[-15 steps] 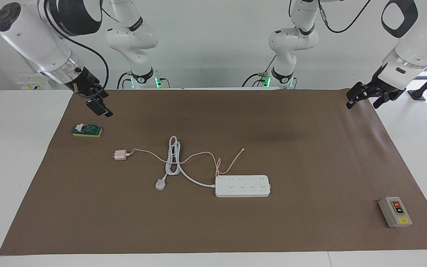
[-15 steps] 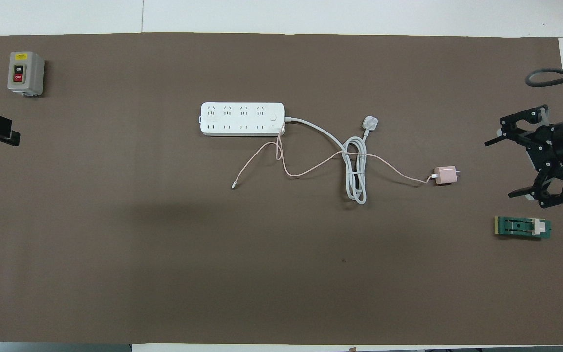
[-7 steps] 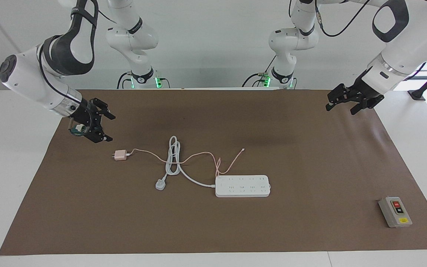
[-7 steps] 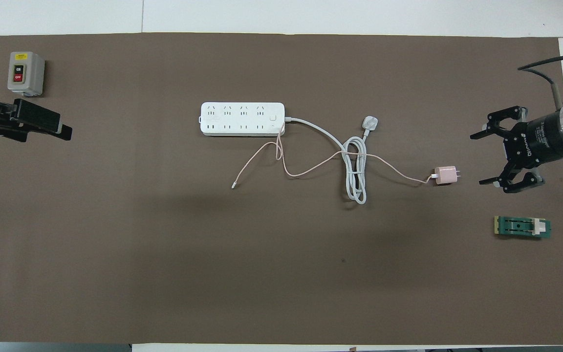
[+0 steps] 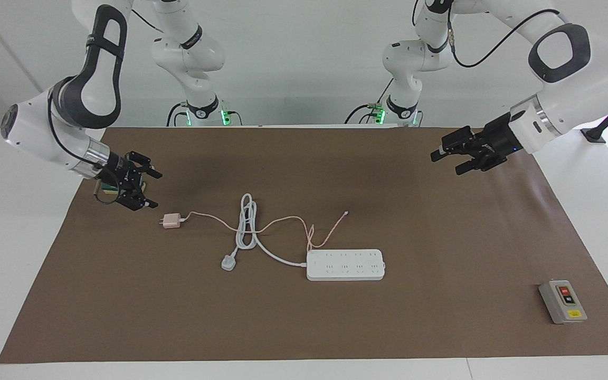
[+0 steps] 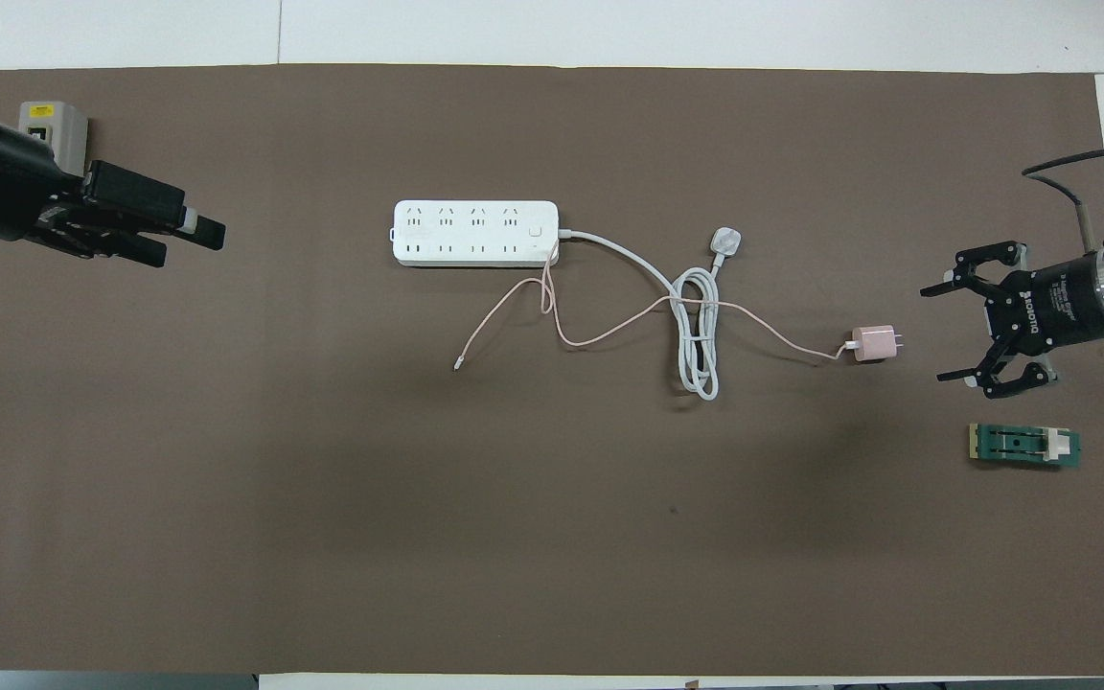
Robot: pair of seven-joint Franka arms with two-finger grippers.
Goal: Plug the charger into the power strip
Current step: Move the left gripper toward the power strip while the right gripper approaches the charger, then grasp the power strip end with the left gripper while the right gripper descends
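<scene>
The pale-pink charger (image 5: 171,221) lies on the brown mat toward the right arm's end; it also shows in the overhead view (image 6: 874,343). Its thin pink cable (image 5: 283,220) runs across a coiled white cord toward the power strip (image 5: 345,264), which lies flat mid-table, sockets up, and shows in the overhead view (image 6: 473,233). My right gripper (image 5: 155,191) is open and empty, raised beside the charger's prong end, and appears in the overhead view (image 6: 935,333). My left gripper (image 5: 444,163) is open and empty, raised over the mat toward the left arm's end, also seen from overhead (image 6: 193,240).
The strip's thick white cord ends in a white three-pin plug (image 6: 725,241) beside the coil. A grey switch box (image 5: 562,302) sits at the left arm's end, farther from the robots. A green and yellow block (image 6: 1024,446) lies near the right gripper.
The right gripper has come down and moved in toward the charger, turning its open fingers toward it. The left gripper has swung inward over the mat. Charger and strip have not moved.
</scene>
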